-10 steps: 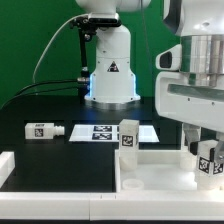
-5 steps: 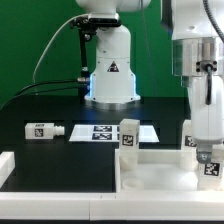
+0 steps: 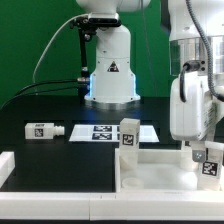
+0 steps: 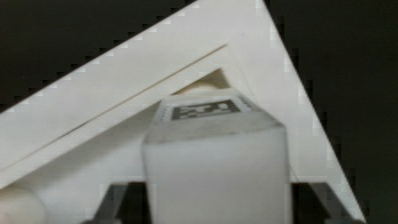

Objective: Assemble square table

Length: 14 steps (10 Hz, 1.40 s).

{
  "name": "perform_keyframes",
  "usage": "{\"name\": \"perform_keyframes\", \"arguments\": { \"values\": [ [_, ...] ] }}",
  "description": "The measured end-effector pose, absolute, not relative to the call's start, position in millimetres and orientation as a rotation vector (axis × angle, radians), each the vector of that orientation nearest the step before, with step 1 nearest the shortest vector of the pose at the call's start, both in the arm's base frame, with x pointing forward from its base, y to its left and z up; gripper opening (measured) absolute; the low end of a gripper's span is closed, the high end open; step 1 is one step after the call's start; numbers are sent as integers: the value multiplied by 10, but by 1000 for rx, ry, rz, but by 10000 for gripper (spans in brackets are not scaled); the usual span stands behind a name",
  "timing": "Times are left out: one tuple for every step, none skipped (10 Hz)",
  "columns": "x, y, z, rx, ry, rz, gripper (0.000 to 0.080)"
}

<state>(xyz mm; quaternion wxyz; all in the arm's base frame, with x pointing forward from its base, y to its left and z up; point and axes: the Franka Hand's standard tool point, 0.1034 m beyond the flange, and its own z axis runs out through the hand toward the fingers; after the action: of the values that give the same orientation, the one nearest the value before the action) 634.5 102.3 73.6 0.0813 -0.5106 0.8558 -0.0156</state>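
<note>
The claw (image 3: 206, 152) is closing narrowly on the held leg (image 3: 210, 166). In the wrist view the dark fingers (image 4: 121, 198) are pressing on both sides of its white body, so it appears to be gripping rather than hovering. That leg is standing upright in a corner of the square tabletop (image 3: 160, 173), at about 4 o'clock in the exterior view. The wrist view is showing the tray's rim meeting in a point just beyond the leg's tag. Over the last second the wrist has been turning. The arm's lower housing was showing a broad face, then a narrow one, and is now angling again, while the leg has been staying in the same corner. That is reading as the leg being twisted down into its socket, with this corner not yet finished. Moving outward, a standing leg (image 3: 128, 135) is sitting at the tray's back rim, at about 9 o'clock from the claw. Beyond it the marker board (image 3: 100, 132) is lying flat on the dark surface (image 3: 40, 105). A lying leg (image 3: 45, 129) is resting well apart, farther toward 9 o'clock. A fourth leg is showing only partly, behind the claw. The held leg's foot and socket are hiding behind the rim, the tray is running off the frame, and the wrist view is blurring fine detail.
</note>
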Motion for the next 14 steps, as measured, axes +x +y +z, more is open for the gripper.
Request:
{"name": "perform_keyframes", "arguments": {
  "values": [
    [6340, 1021, 732, -1595, 2522, -55, 291],
    [6345, 1007, 745, -1631, 2498, -59, 380],
    [6375, 949, 841, -1694, 2443, -74, 515],
    [6406, 810, 1001, -1767, 2371, -98, 621],
    [6419, 729, 1068, -1780, 2352, -111, 621],
    [6408, 749, 1035, -1787, 2353, -109, 643],
    [6401, 761, 1019, -1793, 2351, -109, 643],
    [6401, 758, 1019, -1794, 2351, -109, 649],
    [6399, 758, 1013, -1795, 2352, -109, 649],
    [6397, 757, 1008, -1795, 2352, -109, 649],
    [6395, 756, 1002, -1800, 2350, -109, 649],
    [6396, 746, 1002, -1849, 2314, -115, 649],
    [6382, 655, 1025, -1934, 2243, -124, 649],
    [6347, 459, 1106, -2001, 2172, -133, 649]
  ]
}}
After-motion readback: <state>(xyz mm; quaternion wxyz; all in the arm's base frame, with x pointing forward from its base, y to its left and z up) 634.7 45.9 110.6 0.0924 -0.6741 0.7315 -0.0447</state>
